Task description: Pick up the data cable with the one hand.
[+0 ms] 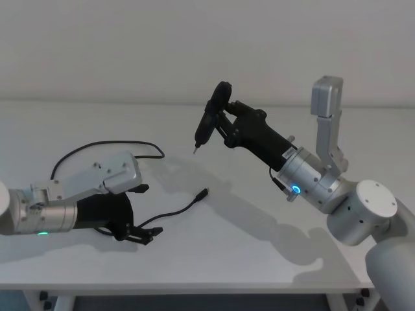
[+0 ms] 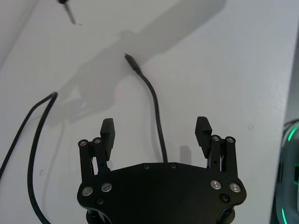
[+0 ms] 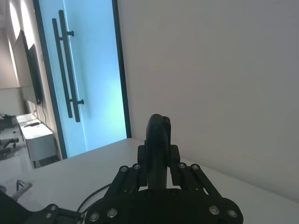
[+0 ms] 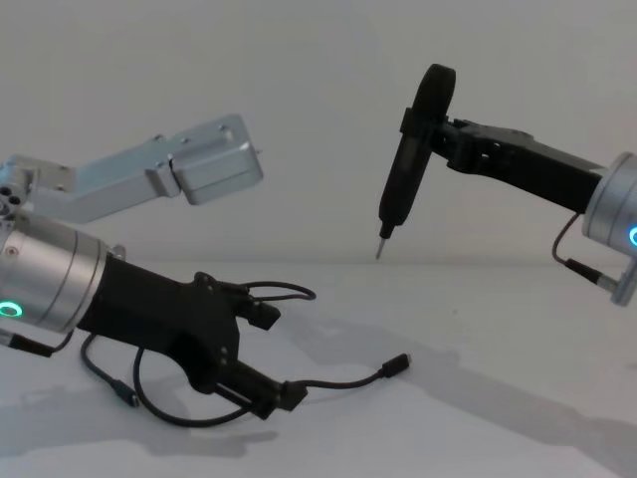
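At the left, low over the white table [image 1: 259,253]: the left gripper [image 1: 144,212], mounted on a silver cylinder [image 1: 45,217] with a green ring light [image 1: 42,233]. Stands wide open and grips nothing. Straddles one stretch of the data cable [image 2: 156,116], which lies on the table midway between the two fingers [image 2: 107,133], apart from both pads. From there, leads forward and a little to the gripper's left, up to a small plug [image 1: 202,193] just ahead of the fingertips. Loops also behind the gripper, around the far side of the wrist, with a second plug [image 4: 127,395] on the table under the wrist.

Farther right, well apart from the left gripper and high above the table: the right gripper [image 1: 224,120]. Closed firmly on a slim black tool [image 4: 408,169], with the thin metal tip [image 1: 196,148] pointing down.
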